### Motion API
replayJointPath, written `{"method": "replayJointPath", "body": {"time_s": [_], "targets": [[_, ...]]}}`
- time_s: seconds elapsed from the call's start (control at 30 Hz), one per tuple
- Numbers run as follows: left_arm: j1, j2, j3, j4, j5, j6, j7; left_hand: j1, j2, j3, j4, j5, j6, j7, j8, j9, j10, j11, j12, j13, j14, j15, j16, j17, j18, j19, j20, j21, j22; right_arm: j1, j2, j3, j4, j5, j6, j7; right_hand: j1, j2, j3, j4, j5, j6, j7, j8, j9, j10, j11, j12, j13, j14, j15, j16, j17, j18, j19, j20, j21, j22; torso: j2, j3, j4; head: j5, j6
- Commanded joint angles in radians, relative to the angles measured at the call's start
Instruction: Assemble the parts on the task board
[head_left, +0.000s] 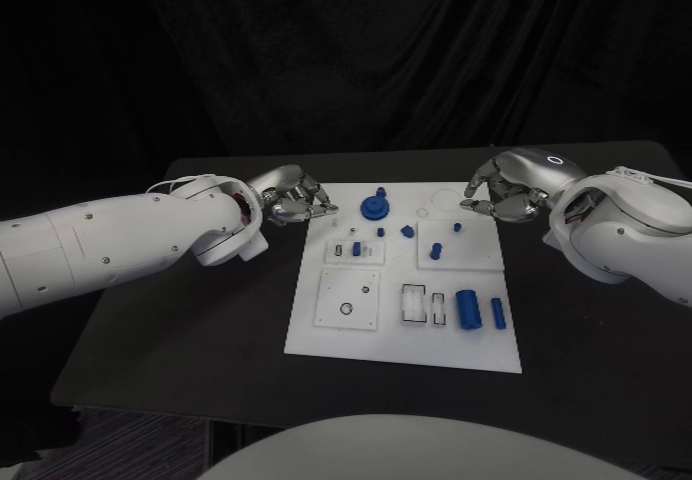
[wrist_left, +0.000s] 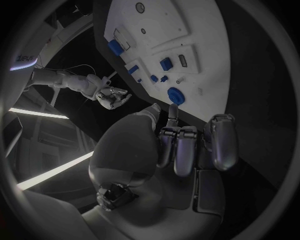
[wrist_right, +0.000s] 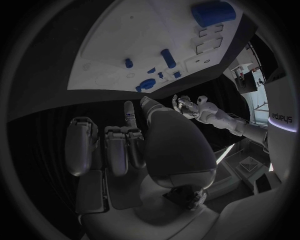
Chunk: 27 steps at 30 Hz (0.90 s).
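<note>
Your left hand (head_left: 293, 196), shiny silver, fingers curled on nothing, at far left corner of flat white task board (head_left: 332, 335). Your right hand (head_left: 505, 190) same, far right corner. Small blue parts (head_left: 467, 308) sit on board, round one (head_left: 375, 208) far middle.

The head view is dim, with black surroundings; light falls from above onto the white task board (head_left: 325, 335), the brightest thing, mid-frame. The arms catch soft highlights. Both wrist views are fisheye circles in dark frames: edges bend, rims blur, and bright light strips glare at the left view's left side.
</note>
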Motion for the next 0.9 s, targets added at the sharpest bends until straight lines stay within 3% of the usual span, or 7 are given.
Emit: {"method": "replayJointPath", "body": {"time_s": [0.03,0.23,0.27,0.33,0.47,0.77,0.9], "targets": [[-0.013,-0.006,0.001,-0.002,0.0,-0.078,0.161,0.012,0.007,-0.008,-0.007,0.02,0.011,-0.001,0.0,-0.006,0.056,0.001,-0.006,0.229,0.106,0.004,0.003,0.263,-0.004,0.0,0.004,-0.007,0.189,0.003,0.021,0.001,-0.004,-0.057,-0.042,-0.011,-0.012,0.002,-0.012,0.002,-0.016,0.01,-0.003,0.008,0.004,0.102,0.001,0.002,0.263,0.104,0.004,0.003,0.263,-0.016,0.055,0.003,0.01,0.214,0.0,-0.001,0.0001,0.0,0.0],[-0.035,-0.026,0.001,-0.004,-0.001,-0.101,0.228,0.07,0.023,-0.007,-0.025,0.075,0.018,-0.005,0.004,-0.021,0.044,-0.003,-0.017,0.221,0.106,0.0,0.003,0.263,-0.002,-0.006,0.001,-0.015,0.186,-0.003,0.077,0.001,-0.045,-0.107,-0.005,0.035,0.009,0.006,-0.02,-0.016,-0.034,-0.005,-0.003,0.0,0.005,0.102,0.0,0.002,0.263,0.104,0.003,0.003,0.263,-0.016,0.055,0.001,0.011,0.214,0.002,-0.0063,0.0001,0.001,0.0],[-0.039,-0.03,0.001,-0.004,-0.001,-0.103,0.237,0.073,0.025,-0.007,-0.026,0.077,0.018,-0.006,0.004,-0.022,0.041,-0.004,-0.02,0.219,0.106,0.0,0.003,0.263,-0.002,-0.007,0.001,-0.015,0.186,-0.004,0.09,0.001,-0.055,-0.114,0.003,0.044,0.081,0.016,0.007,-0.061,0.016,-0.033,-0.013,-0.02,-0.002,0.102,-0.024,0.002,0.263,0.104,-0.013,0.003,0.263,-0.014,0.053,-0.008,0.009,0.213,0.004,-0.0095,0.0028,-0.003,0.0],[-0.045,-0.036,0.001,-0.005,-0.001,-0.107,0.251,0.078,0.027,-0.007,-0.027,0.081,0.019,-0.006,0.004,-0.023,0.04,-0.004,-0.022,0.218,0.106,0.0,0.003,0.263,-0.002,-0.007,0.001,-0.015,0.186,-0.007,0.111,0.001,-0.071,-0.122,0.019,0.054,0.093,0.014,0.008,-0.069,0.025,-0.043,-0.016,-0.033,-0.006,0.102,-0.029,0.002,0.263,0.104,-0.019,0.003,0.263,-0.016,0.054,-0.015,0.014,0.215,0.006,-0.0144,0.0056,-0.008,0.0],[-0.055,-0.049,0.001,-0.003,-0.001,-0.118,0.274,0.081,0.028,-0.007,-0.027,0.083,0.019,-0.006,0.004,-0.024,0.04,-0.004,-0.022,0.218,0.106,0.0,0.003,0.263,-0.002,-0.007,0.0,-0.015,0.186,-0.016,0.153,0.001,-0.099,-0.131,0.077,0.044,0.064,0.003,-0.017,-0.049,-0.017,-0.041,-0.008,-0.05,-0.011,0.102,-0.023,0.002,0.263,0.104,-0.016,0.003,0.263,-0.022,0.063,-0.017,0.041,0.222,0.012,-0.0277,0.0165,-0.027,0.0],[-0.061,-0.067,0.001,0.005,-0.002,-0.117,0.29,0.086,0.03,-0.007,-0.028,0.089,0.02,-0.006,0.005,-0.026,0.036,-0.004,-0.025,0.215,0.106,-0.001,0.003,0.263,-0.002,-0.007,0.0,-0.015,0.186,-0.032,0.203,0.001,-0.138,-0.144,0.215,-0.018,0.008,-0.001,-0.059,-0.015,-0.073,-0.042,0.001,-0.077,-0.015,0.102,-0.011,0.002,0.263,0.104,-0.007,0.003,0.263,-0.02,0.058,-0.01,0.033,0.219,0.027,-0.0484,0.0369,-0.058,0.0],[-0.062,-0.069,0.001,0.008,-0.002,-0.116,0.297,0.087,0.033,-0.007,-0.026,0.093,0.021,-0.006,0.004,-0.028,0.034,-0.004,-0.027,0.214,0.106,-0.001,0.003,0.263,-0.002,-0.007,0.0,-0.015,0.186,-0.036,0.213,0.001,-0.151,-0.146,0.265,-0.022,0.058,0.013,-0.044,-0.057,0.013,-0.065,0.0,-0.105,-0.021,0.093,-0.016,-0.004,0.252,0.104,-0.009,0.003,0.263,-0.013,0.045,-0.009,0.003,0.209,0.033,-0.0558,0.0426,-0.071,0.0]]}}
